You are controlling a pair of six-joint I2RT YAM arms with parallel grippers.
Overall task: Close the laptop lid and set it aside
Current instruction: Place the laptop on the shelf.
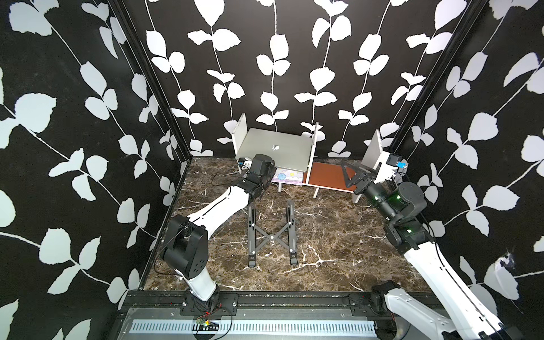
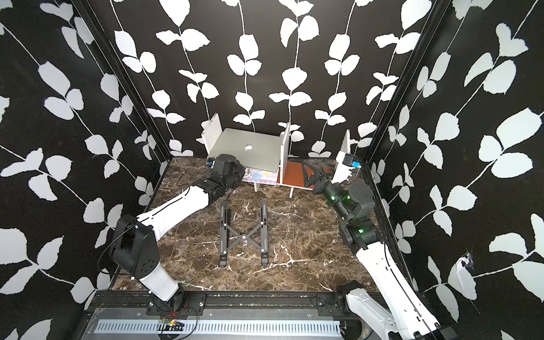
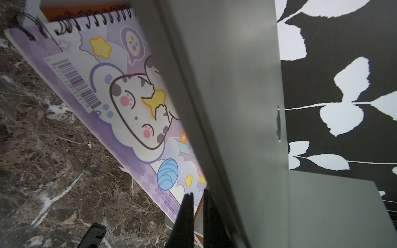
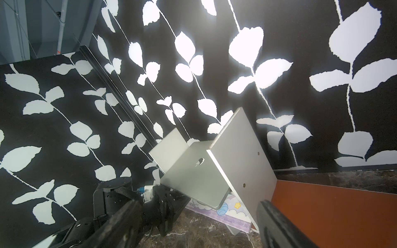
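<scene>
Laptop (image 1: pixel 276 150) shut, lid (image 1: pixel 284 139) down with the apple logo facing up. It sits in the left bay of a white rack (image 1: pixel 313 147) against the back wall, between the outer panel and the middle panel. Both top views show it the same way (image 2: pixel 250 150).

Under it lies a notebook (image 1: pixel 287 178) with a purple cat cover, its front strip poking out past the laptop's front edge. Left wrist view: grey laptop shell (image 3: pixel 236 107) over the notebook (image 3: pixel 120 96), spiral binding at the notebook's far end. Right wrist view: the laptop's near corner (image 4: pixel 214 199) looks slightly raised off the cover; cannot say for sure.

Left gripper (image 3: pixel 197 196) at the middle of the laptop's front edge, fingers pinched nearly together right beside the laptop's edge. Nothing visibly between them. In the top views the wrist housing hides the tips.

Right gripper (image 1: pixel 347 177) spread wide and empty, above the brown floor of the right bay, apart from the laptop and on the other side of the middle panel. Right wrist view: both fingers far apart at the frame's bottom edge.

Black X-frame stand (image 1: pixel 272 232) lies folded open on the marble table (image 1: pixel 323 235), mid-table, well in front of the rack, untouched by either arm.
</scene>
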